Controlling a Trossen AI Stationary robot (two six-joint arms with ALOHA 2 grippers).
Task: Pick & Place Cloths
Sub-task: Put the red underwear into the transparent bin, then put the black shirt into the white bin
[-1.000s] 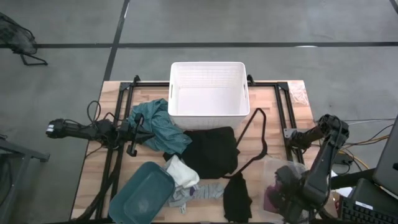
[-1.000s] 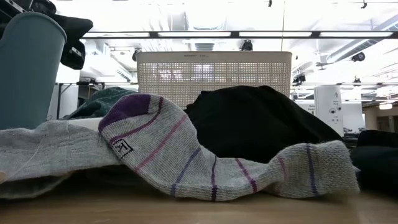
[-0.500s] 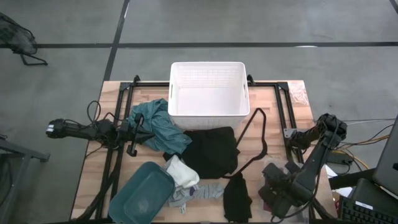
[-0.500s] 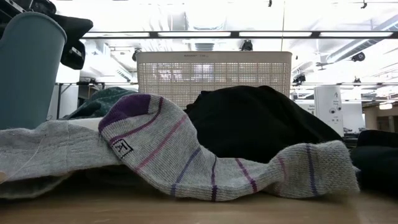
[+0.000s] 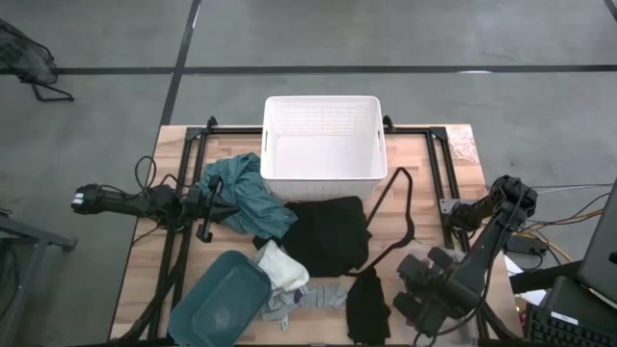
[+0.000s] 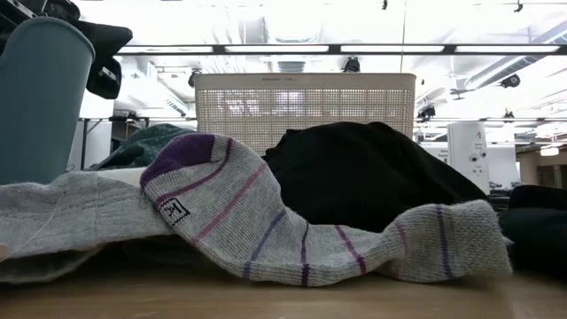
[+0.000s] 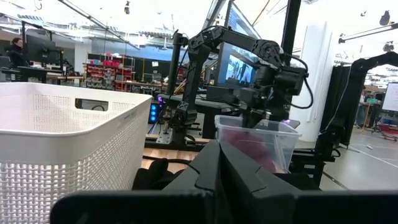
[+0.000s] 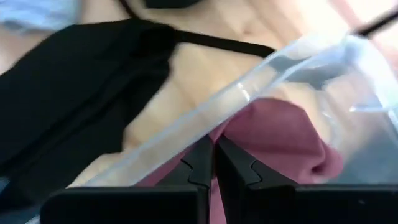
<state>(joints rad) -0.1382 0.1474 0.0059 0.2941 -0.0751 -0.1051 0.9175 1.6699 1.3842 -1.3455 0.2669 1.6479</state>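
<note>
The cloths lie mid-table. A large teal one rests against the white basket's near left corner, and a large black one lies in front of the basket. Nearer are a white one, a grey striped sock and a small black one. A maroon cloth lies in a clear plastic box at the near right. My right gripper points down over that box's rim, shut, with nothing between its fingers. My left gripper stays shut and level at the table's left, by the teal cloth.
A teal plastic bin lies tipped at the near left, beside the white cloth. A black strap loops from the basket's right toward the small black cloth. Black frame rails run along both table sides. Bare wood shows at the right, between strap and rail.
My right gripper has shifted toward the table's left and a little down over the clear box. It has rolled about its own axis and tipped more steeply downward. It stays shut. The cloths have not moved.
</note>
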